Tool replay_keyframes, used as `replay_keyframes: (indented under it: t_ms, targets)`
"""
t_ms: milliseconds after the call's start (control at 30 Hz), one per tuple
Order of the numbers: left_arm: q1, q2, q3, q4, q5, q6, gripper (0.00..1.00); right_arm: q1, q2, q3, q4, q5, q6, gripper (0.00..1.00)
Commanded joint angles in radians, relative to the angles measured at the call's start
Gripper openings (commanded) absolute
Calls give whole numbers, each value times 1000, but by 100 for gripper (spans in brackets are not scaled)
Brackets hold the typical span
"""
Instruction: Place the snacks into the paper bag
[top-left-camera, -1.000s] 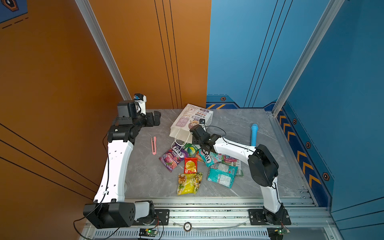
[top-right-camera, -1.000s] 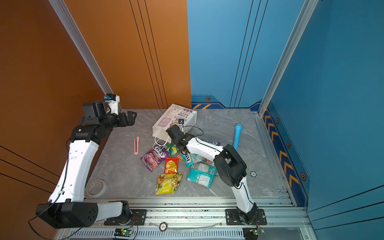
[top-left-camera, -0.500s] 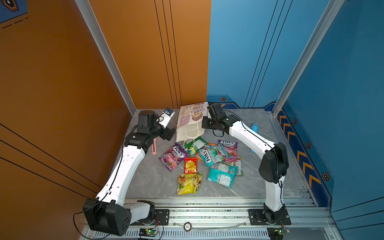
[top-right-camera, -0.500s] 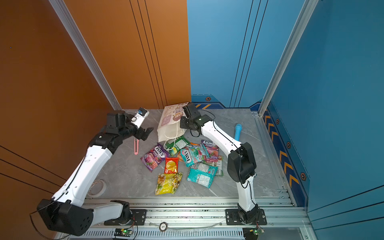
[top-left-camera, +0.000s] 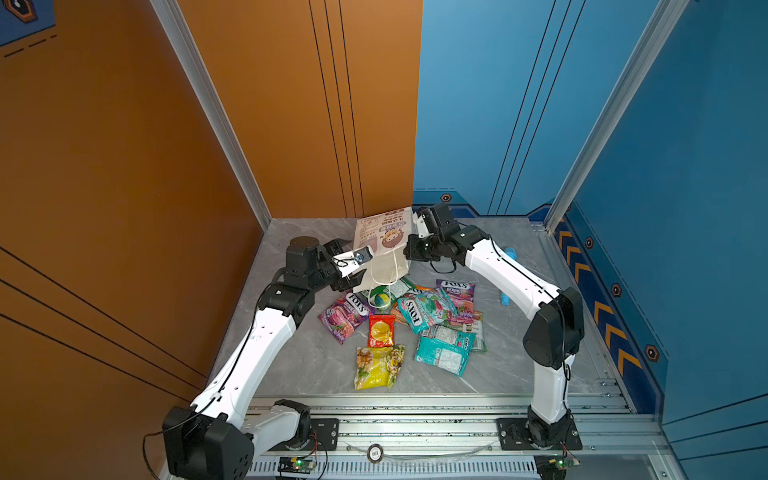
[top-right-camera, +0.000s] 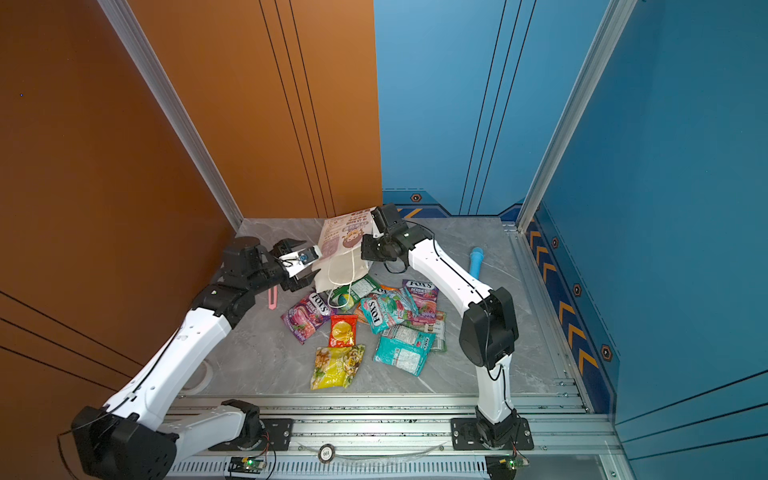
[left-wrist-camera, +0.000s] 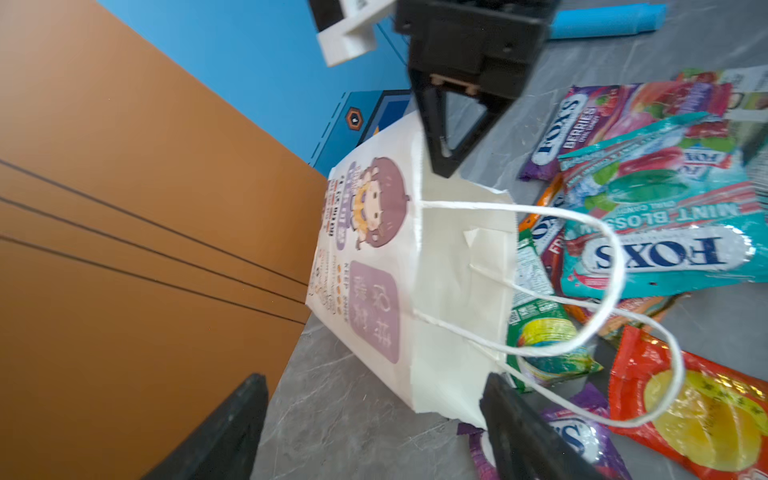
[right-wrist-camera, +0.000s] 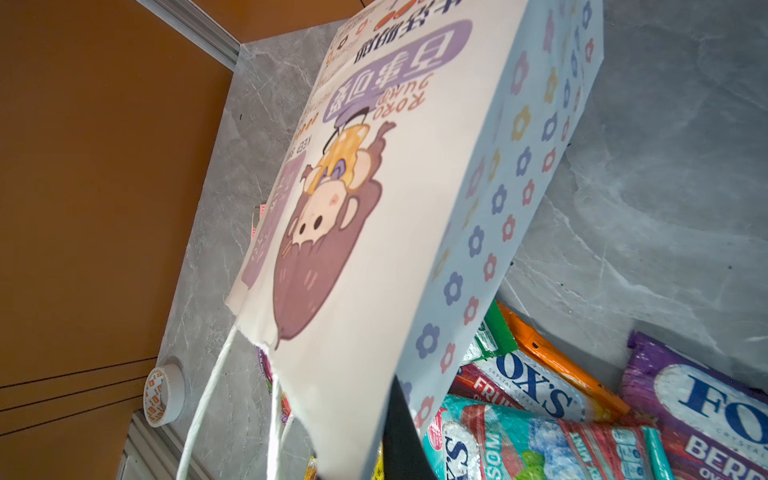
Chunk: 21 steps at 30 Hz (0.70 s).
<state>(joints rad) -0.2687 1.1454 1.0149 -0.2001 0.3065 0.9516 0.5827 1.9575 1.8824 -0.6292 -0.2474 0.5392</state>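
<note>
The paper bag (top-left-camera: 384, 245) (top-right-camera: 343, 249) is white with a cartoon girl print and hangs tilted, mouth toward the pile, cord handles (left-wrist-camera: 598, 291) dangling. My right gripper (top-left-camera: 411, 251) (top-right-camera: 366, 248) (left-wrist-camera: 442, 164) is shut on the bag's rim at the flower-patterned side (right-wrist-camera: 498, 232); only one black finger (right-wrist-camera: 399, 440) shows there. My left gripper (top-left-camera: 353, 266) (top-right-camera: 309, 259) (left-wrist-camera: 374, 386) is open, its fingers either side of the mouth's lower corner without touching. The snacks lie loose in front: purple FOX'S (top-left-camera: 345, 316), red (top-left-camera: 381, 330), yellow (top-left-camera: 378, 365), teal (top-left-camera: 444, 353), green (left-wrist-camera: 544, 340).
A light blue cylinder (top-right-camera: 476, 262) lies at the right behind the right arm. A pink stick (top-right-camera: 272, 297) pokes out under the left arm. A tape roll (right-wrist-camera: 163, 395) sits by the orange wall. Orange and blue walls close the back and sides.
The right gripper has raised the bag from lying flat to a tilted hang. The left arm swung in from the back left corner to the bag's mouth, its jaws narrowing slightly.
</note>
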Motion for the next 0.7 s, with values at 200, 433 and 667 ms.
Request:
replay_keyframes:
  t_ms: [200,433,667]
  targets:
    - [-69,62,-107,170,-102,120,76,-10,-37,24,-30,-74,8,10]
    - [-54,172,-69,226,-140,116,64,-12,-43,17,-31,-86,15,10]
    - [-13,234,-57,271,-132,66,59,-11,-52,24,-30,-95,19,10]
